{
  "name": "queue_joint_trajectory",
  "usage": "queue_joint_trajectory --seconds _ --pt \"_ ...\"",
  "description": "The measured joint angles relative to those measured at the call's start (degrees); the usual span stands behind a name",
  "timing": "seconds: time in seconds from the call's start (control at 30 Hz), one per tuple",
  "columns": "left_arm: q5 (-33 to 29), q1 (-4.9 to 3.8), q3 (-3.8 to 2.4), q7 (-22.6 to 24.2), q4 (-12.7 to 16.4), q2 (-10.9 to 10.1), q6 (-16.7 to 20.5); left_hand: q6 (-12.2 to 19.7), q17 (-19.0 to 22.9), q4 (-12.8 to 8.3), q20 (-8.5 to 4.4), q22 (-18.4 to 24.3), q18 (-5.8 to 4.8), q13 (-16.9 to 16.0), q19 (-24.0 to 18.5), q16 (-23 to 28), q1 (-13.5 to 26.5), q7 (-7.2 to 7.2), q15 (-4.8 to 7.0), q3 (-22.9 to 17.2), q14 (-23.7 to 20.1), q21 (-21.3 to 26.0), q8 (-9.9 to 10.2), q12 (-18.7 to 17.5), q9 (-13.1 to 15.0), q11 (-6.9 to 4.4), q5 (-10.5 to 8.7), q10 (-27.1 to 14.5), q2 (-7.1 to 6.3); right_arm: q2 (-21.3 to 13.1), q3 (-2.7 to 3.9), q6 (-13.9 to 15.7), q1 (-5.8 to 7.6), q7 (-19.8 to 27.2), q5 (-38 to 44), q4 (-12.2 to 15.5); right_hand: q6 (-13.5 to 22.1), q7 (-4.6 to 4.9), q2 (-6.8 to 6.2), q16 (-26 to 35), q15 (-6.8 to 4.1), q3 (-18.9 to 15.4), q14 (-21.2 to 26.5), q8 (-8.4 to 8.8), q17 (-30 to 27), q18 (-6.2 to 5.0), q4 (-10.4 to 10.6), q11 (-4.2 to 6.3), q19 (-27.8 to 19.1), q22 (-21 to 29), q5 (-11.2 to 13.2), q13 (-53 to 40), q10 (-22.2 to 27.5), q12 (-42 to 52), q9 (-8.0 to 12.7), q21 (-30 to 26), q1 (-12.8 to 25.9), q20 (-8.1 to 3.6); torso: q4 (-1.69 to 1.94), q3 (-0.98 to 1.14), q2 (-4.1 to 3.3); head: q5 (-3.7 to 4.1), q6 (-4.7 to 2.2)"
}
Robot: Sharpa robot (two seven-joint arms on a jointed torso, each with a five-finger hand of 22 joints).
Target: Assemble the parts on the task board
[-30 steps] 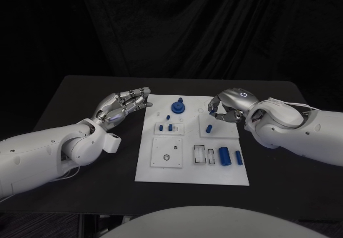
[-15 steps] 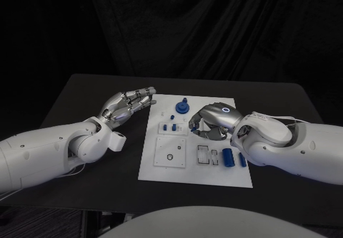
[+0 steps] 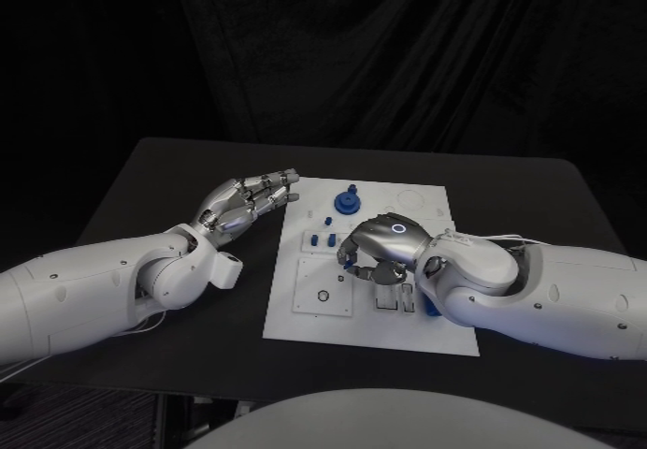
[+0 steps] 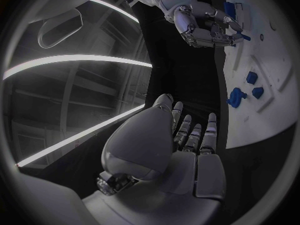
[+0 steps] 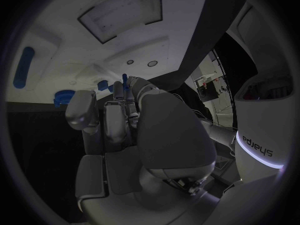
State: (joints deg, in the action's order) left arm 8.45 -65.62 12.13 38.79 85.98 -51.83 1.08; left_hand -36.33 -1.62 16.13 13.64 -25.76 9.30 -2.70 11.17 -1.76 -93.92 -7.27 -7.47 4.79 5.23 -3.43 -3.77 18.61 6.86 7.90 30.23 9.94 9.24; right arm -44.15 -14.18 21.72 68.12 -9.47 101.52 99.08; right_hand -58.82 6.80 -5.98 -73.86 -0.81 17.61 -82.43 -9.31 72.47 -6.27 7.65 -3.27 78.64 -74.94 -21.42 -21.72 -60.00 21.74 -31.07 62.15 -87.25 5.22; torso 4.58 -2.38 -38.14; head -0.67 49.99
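The white task board lies mid-table. My right hand hovers well above its middle, fingers curled, and pinches a small blue peg at its fingertips; the peg points down at the board. A blue knob-shaped part stands at the board's far edge, and two small blue pieces stand just left of the right hand. My left hand floats beside the board's far left edge, fingers spread and holding nothing. My right arm hides most of the board's right side.
A blue cylinder peeks out beside my right forearm. A square plate with a ring-shaped hole sits on the board's near left. The black table is bare around the board.
My right hand has travelled from the board's far right corner leftward and nearer, to over the board's middle, carrying the peg. The left hand has stayed about where it was.
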Motion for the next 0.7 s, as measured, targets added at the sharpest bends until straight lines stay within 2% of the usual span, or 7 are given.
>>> queue_joint_trajectory --seconds 0.23,0.53,0.7 --pt "0.0 0.22 0.01 -0.01 -0.22 0.19 -0.09 0.0 0.0 0.0 0.19 0.0 0.0 0.0 -0.19 0.0 0.0 0.0 0.0 0.0 0.0 0.0 0.0 -0.25 0.0 0.0 -0.24 0.0 0.0 1.21 0.0 -0.94 -0.97 -0.23 1.25 -0.55 0.01 0.0 0.0 0.0 0.0 0.0 0.0 0.01 -0.01 0.0 0.0 0.0 0.0 0.01 0.0 0.01 0.0 -0.24 0.12 0.0 0.0 0.0 0.24 -0.03 -0.02 0.16 0.0" --pt "0.0 0.4 0.01 -0.05 -0.49 0.43 -0.3 0.0 0.0 0.0 0.27 0.0 0.0 0.0 -0.26 0.0 0.0 0.0 0.0 0.0 0.0 0.0 0.0 -0.25 0.0 0.2 -0.57 -0.2 0.0 2.04 0.0 -1.6 -1.44 -0.26 1.99 -1.03 0.04 -0.03 -0.21 0.0 0.0 -0.15 0.0 0.12 -0.01 0.0 -0.15 -0.01 0.0 0.01 0.0 0.05 0.01 -0.27 0.16 0.0 -0.2 0.0 0.1 -0.04 -0.13 -0.63 0.0" --pt "-0.01 0.5 0.01 -0.07 -0.58 0.54 -0.44 0.0 -0.01 0.0 0.4 -0.01 0.0 0.0 -0.39 0.0 0.0 0.0 0.0 0.0 0.0 0.0 0.0 -0.25 0.0 0.2 -0.57 -0.2 0.0 2.34 0.0 -1.84 -1.51 -0.26 2.2 -1.17 0.09 -0.09 -0.21 0.0 0.0 -0.15 0.0 0.12 -0.01 0.0 -0.15 -0.21 0.0 0.01 0.0 0.08 -0.2 -0.28 0.17 0.0 -0.2 0.0 0.07 -0.09 -0.09 -0.81 0.0"
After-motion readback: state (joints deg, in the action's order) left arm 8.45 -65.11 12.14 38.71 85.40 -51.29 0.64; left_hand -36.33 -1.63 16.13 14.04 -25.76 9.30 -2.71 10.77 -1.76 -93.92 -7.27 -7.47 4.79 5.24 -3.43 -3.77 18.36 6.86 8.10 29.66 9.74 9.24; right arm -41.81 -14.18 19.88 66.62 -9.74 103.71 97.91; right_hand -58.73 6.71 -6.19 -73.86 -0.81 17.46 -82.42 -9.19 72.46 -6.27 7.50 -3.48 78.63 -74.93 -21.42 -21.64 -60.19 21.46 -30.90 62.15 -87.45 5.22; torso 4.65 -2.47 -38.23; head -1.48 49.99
